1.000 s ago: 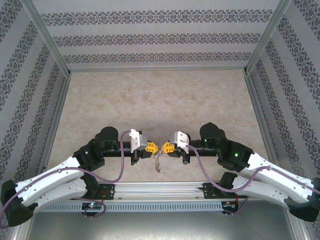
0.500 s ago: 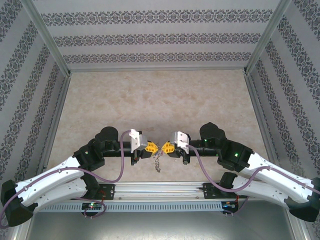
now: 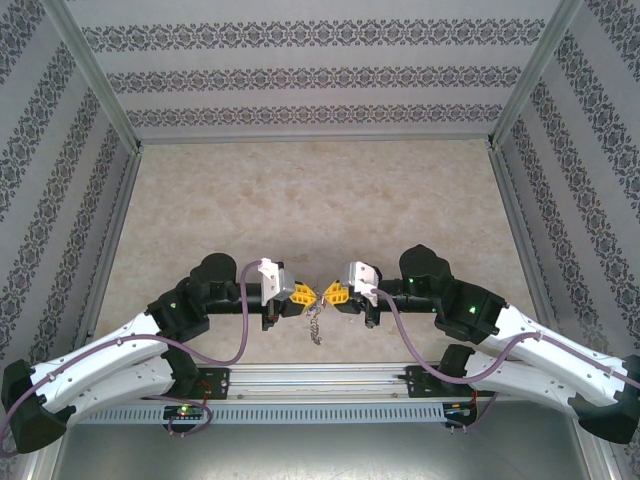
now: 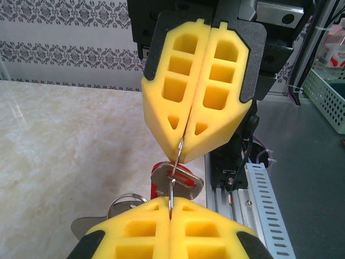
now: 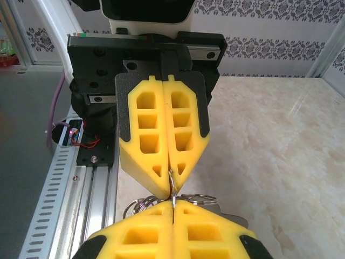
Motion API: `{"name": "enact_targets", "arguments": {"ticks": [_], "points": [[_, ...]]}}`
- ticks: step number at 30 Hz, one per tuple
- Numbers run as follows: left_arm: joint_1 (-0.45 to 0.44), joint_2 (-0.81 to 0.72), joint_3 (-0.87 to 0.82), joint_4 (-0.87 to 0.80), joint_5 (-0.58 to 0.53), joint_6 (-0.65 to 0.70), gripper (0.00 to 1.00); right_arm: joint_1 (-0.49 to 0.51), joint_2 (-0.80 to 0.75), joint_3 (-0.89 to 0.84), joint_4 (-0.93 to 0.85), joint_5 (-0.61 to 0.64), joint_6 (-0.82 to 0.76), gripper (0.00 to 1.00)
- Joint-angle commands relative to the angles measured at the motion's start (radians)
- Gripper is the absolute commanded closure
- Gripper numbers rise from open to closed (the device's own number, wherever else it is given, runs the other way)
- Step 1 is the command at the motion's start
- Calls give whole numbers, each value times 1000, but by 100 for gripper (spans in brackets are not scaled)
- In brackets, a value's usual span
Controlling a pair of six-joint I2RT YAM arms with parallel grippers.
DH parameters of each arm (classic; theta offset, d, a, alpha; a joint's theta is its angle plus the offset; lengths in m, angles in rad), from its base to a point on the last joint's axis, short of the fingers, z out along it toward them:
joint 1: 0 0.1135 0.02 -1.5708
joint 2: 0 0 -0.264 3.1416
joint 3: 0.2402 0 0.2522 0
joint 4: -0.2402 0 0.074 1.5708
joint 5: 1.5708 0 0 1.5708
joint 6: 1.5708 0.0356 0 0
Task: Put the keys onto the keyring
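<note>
My two grippers meet tip to tip above the near edge of the table, the left gripper (image 3: 304, 294) facing the right gripper (image 3: 334, 293). Both are shut on one thin metal ring seen edge-on, the keyring (image 4: 170, 189), which spans the small gap between their yellow fingertips. In the left wrist view my left gripper (image 4: 171, 204) is at the bottom and the right gripper (image 4: 182, 156) above it. A silver key (image 4: 191, 188) with a red part behind it hangs on the ring. The right wrist view shows the keyring (image 5: 172, 186) between both tips, with several loose rings (image 5: 138, 204) and a flat key (image 5: 235, 219) below. The bunch of keys (image 3: 316, 325) dangles under the tips.
The beige marble-look table (image 3: 320, 200) stretches away behind the grippers, inside patterned walls with metal posts. An aluminium rail (image 3: 320, 378) with the arm bases runs along the near edge. A pale green slotted basket (image 4: 329, 97) stands off the table to the side.
</note>
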Motion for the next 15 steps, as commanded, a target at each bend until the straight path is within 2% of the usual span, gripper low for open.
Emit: {"name": "enact_targets", "arguments": {"ticks": [1, 15], "points": [[-8, -15, 9, 38, 13, 2, 100, -9, -2, -13, 27, -9, 12, 100], [-8, -14, 7, 38, 11, 3, 100, -8, 6, -7, 17, -53, 14, 100]]}}
